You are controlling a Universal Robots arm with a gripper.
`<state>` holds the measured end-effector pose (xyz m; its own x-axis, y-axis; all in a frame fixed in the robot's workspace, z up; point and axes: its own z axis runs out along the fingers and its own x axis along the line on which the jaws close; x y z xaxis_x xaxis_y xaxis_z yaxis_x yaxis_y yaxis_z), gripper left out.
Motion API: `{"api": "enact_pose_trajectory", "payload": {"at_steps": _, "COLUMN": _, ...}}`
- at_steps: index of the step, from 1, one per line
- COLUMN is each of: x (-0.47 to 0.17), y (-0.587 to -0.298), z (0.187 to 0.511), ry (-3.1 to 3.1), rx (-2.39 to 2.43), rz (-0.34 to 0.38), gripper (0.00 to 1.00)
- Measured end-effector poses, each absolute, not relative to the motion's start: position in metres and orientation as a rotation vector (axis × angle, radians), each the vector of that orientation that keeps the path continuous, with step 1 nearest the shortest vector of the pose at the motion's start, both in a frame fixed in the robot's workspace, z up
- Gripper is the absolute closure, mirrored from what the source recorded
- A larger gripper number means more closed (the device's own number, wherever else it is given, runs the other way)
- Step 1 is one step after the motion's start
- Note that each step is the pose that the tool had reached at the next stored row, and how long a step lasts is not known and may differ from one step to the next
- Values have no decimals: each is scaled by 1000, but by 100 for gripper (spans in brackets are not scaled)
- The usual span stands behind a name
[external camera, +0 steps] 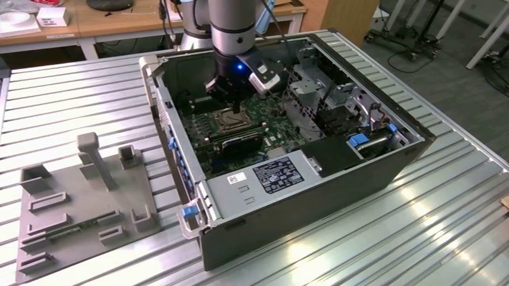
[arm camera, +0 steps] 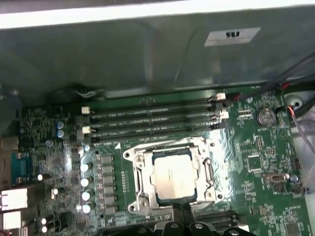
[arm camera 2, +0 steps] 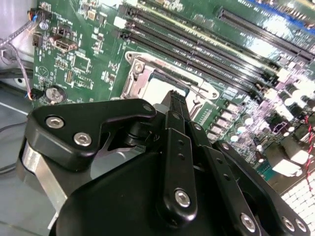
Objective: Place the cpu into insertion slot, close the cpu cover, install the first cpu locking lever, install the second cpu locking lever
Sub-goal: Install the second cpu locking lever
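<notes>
The cpu (arm camera: 172, 176) lies flat in the insertion slot (arm camera: 132, 205) on the green motherboard (external camera: 269, 114), inside the open computer case (external camera: 318, 196). The silver cpu cover (arm camera: 141, 173) lies down around it as a frame, with the chip showing through its window. In the second wrist view the cpu (arm camera 2: 156, 87) and cover (arm camera 2: 134, 81) sit just beyond my fingertip, and a thin wire lever (arm camera 2: 197, 84) runs along the slot's far edge. My gripper (arm camera 2: 174, 98) is shut, its black fingers together with nothing between them. It hangs just over the slot's near edge (external camera: 236, 113) (arm camera: 183, 210).
Long black memory slots (arm camera: 152, 123) run beside the socket. A metal drive cage (external camera: 318, 89) and cables fill the case at the exterior view's right. A grey fixture plate (external camera: 80, 202) with holders lies on the slatted table at the exterior view's left.
</notes>
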<state>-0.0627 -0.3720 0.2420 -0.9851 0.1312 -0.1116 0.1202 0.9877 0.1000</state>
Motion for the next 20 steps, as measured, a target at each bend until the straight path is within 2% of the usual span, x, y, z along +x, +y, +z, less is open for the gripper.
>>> {"api": "enact_pose_trajectory", "payload": {"at_steps": 20, "x": -73, "y": -383, "z": 239, "ry": 3014, "rx": 191, "rz": 141, "gripper": 89}}
